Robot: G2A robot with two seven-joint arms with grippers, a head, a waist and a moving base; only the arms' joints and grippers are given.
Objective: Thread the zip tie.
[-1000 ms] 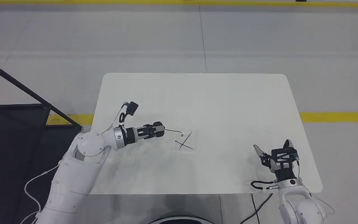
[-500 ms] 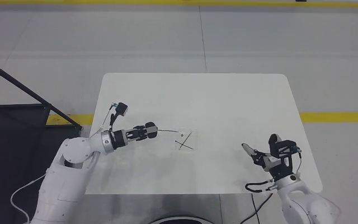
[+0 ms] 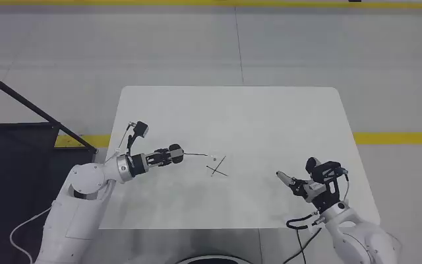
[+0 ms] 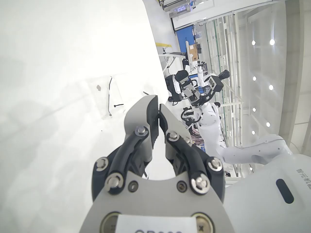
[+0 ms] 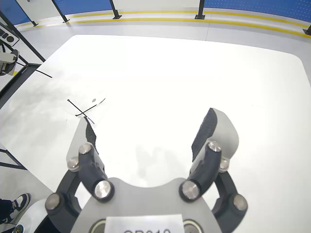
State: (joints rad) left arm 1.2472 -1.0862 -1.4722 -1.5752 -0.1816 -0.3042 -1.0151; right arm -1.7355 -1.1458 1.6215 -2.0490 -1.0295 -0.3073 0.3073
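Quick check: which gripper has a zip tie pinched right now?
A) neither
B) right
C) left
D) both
C: the left gripper is shut on a thin black zip tie that sticks out over the table, while the right gripper is open with nothing in it.

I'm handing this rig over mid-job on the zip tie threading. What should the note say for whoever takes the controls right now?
Left gripper: shut on a zip tie, over the robot's left side of the table. The tie's free end points toward mid-table.
Right gripper: open and empty, over the near right part of the table.
Two crossed ties lie flat near mid-table, between the arms.
Done: one tie is in hand.
Left: threading; no loop is formed yet. Which end is gripped cannot be told.
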